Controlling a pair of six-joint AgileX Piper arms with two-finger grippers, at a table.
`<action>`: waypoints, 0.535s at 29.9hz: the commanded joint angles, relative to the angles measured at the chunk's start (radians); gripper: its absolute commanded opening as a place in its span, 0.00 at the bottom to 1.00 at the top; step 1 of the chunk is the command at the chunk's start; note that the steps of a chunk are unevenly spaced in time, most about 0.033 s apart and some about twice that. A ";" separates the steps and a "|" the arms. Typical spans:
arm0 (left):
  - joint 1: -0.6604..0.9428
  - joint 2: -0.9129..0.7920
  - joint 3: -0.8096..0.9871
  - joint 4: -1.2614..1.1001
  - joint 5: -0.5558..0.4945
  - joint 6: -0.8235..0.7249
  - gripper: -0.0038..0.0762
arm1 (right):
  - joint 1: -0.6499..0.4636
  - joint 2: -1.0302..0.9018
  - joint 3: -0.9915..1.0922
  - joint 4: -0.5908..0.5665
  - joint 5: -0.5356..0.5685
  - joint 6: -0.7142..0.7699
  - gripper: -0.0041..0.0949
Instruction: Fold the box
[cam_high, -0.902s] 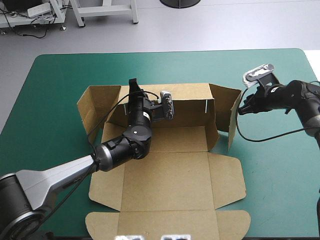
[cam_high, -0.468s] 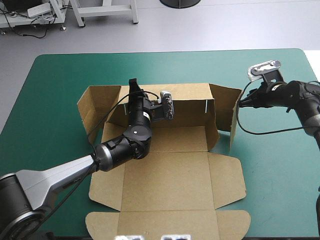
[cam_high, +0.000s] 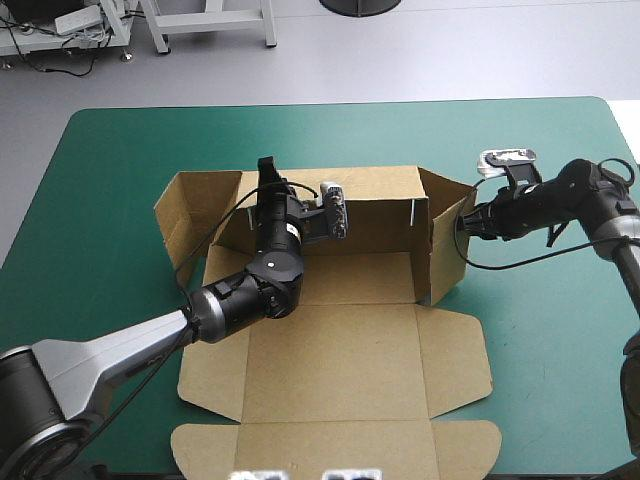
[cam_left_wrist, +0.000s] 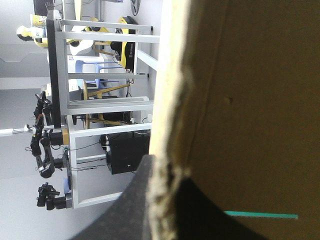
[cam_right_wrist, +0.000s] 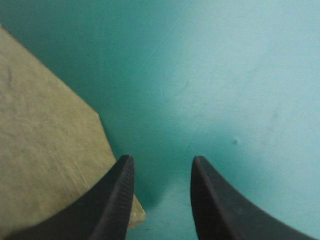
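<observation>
The brown box (cam_high: 340, 350) lies open on the teal-green cover, its back wall (cam_high: 380, 215) raised. My left gripper (cam_high: 267, 168) sits on that wall's top edge, shut on the box; in the left wrist view the board's edge (cam_left_wrist: 170, 125) runs between the black fingers (cam_left_wrist: 125, 205) of this gripper (cam_left_wrist: 165, 172). The right side flap (cam_high: 448, 240) stands upright and angled inward. My right gripper (cam_high: 467, 222) is against its outer face. In the right wrist view this gripper (cam_right_wrist: 162, 159) is open over the cover, the flap (cam_right_wrist: 45, 150) beside one finger.
The left side flap (cam_high: 190, 215) stands raised and splayed outward. Front panels and their flaps (cam_high: 455, 360) lie flat toward the near edge. Bare teal-green cover (cam_high: 550, 350) stretches to the right of the box and behind it.
My right gripper has come down and leftward to the right side flap, which has swung in toward the box. The left arm has not moved.
</observation>
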 joint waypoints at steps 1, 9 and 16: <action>0.001 -0.032 -0.016 -0.003 0.043 -0.021 0.04 | 0.000 -0.040 -0.023 0.115 0.045 -0.054 0.40; 0.001 -0.032 -0.016 -0.008 0.050 -0.021 0.04 | 0.000 -0.040 -0.023 0.177 0.191 -0.088 0.39; 0.001 -0.032 -0.016 -0.009 0.051 -0.014 0.04 | 0.000 -0.040 -0.023 0.178 0.271 -0.099 0.39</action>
